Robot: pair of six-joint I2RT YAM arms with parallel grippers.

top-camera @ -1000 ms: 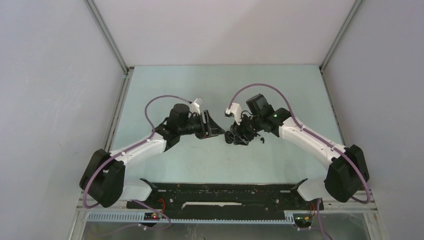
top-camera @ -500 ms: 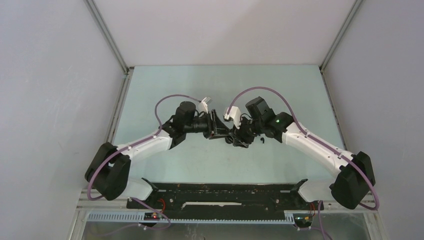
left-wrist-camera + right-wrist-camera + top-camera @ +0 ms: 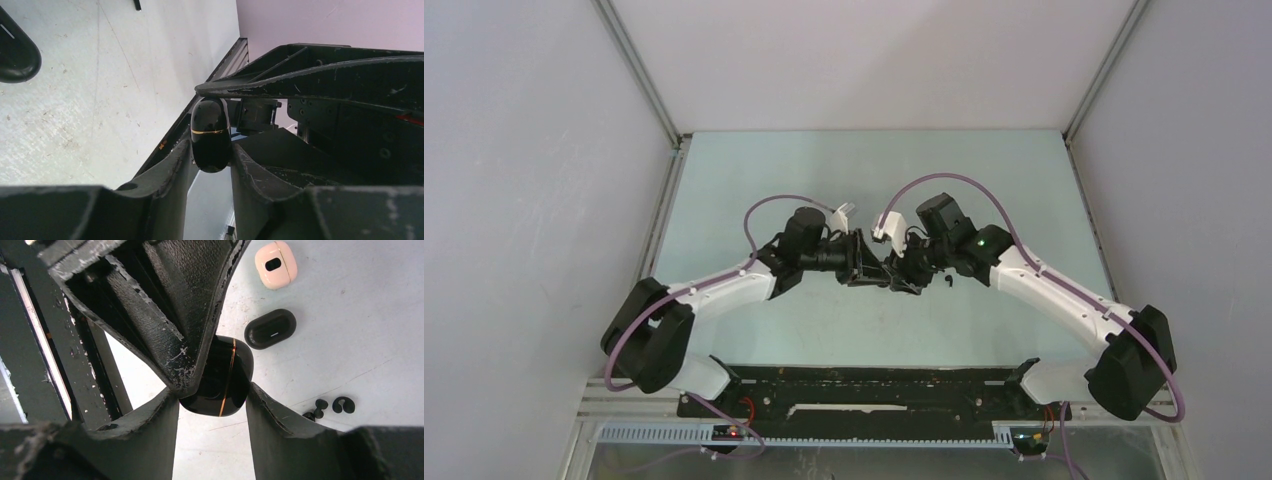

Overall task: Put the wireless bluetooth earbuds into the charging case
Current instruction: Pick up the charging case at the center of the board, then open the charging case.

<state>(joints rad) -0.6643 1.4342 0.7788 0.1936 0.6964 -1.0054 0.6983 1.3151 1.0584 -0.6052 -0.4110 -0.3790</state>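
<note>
Evidently both arms meet over the middle of the tabletop (image 3: pixel 754 180) to share one object: a glossy black charging case (image 3: pixel 210 122) with a thin gold seam, apparently held above the surface. The left claw (image 3: pixel 211 146) is clamped on its lower half, a finger on either side, while the right claw (image 3: pixel 212 391) pinches the same case crosswise. Gripping it from two directions likely serves to steady the body so the lid can be worked open, or to pass it across; the seam looks closed. The black earbuds (image 3: pixel 320 404) lie loose on the tabletop, apart from the held case, near a second black case (image 3: pixel 270 328) and a pale pink case (image 3: pixel 276 257).
</note>
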